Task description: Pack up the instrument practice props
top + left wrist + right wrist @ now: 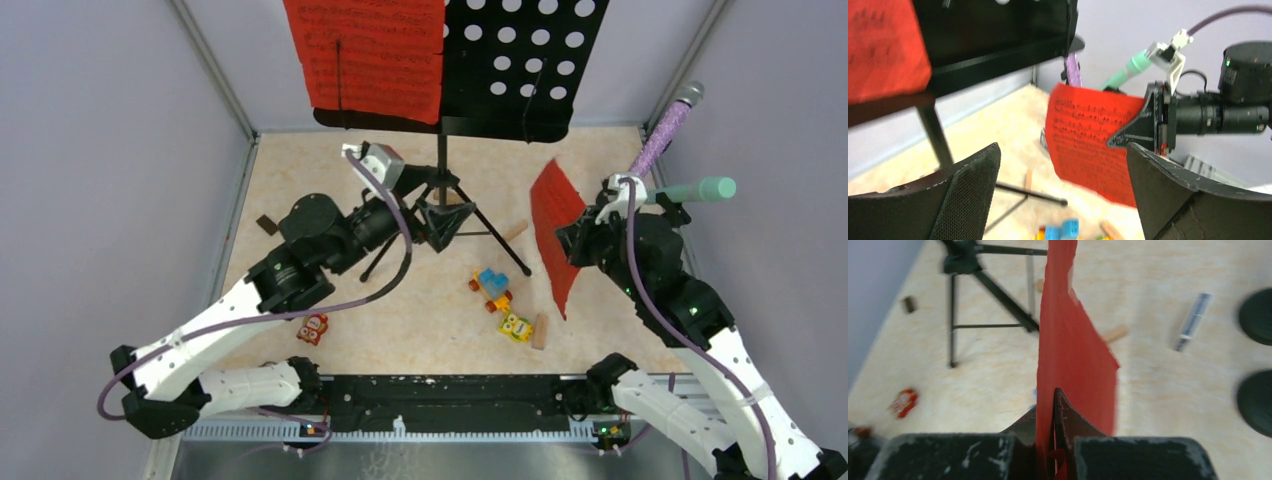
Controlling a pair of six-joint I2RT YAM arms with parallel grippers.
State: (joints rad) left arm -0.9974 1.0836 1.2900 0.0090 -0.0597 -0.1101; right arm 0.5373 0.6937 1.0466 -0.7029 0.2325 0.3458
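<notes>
Right gripper [1054,400] is clamped on the thin edge of a red page [1073,340], upright over the desk's right side; a swing could slip it; left gripper [445,222], jaws apart by the music rack [520,70], might topple it.

Tripod legs [497,243] and toy figures [492,285] clutter the centre.
</notes>
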